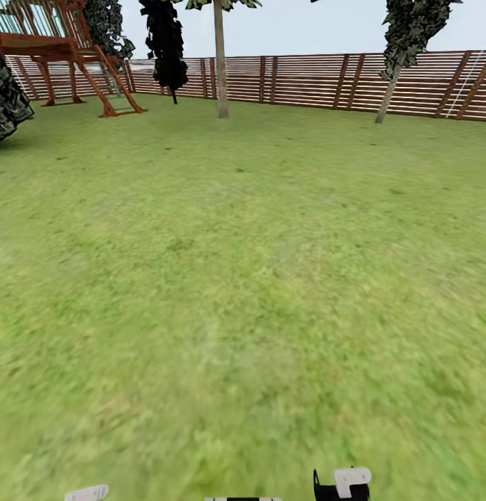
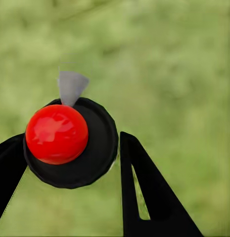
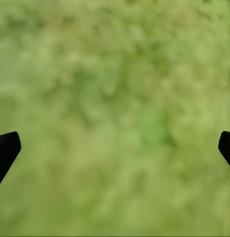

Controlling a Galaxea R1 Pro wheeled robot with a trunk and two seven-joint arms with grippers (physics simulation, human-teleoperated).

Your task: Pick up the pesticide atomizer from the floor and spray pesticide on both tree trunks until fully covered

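Lawn point(image 1: 243, 278) stretching to fence point(image 1: 410, 83) | your left gripper point(image 2: 70, 148) is clamping the atomizer point(image 2: 70, 143) | your right gripper point(image 3: 115, 148) is gaping | no legible writing.

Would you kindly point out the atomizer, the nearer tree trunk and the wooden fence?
Atomizer point(image 2: 58, 133): left wrist view, on its red top.
Tree trunk point(image 1: 221, 69): head view, mid-trunk.
Wooden fence point(image 1: 306, 80): head view, on the slats.
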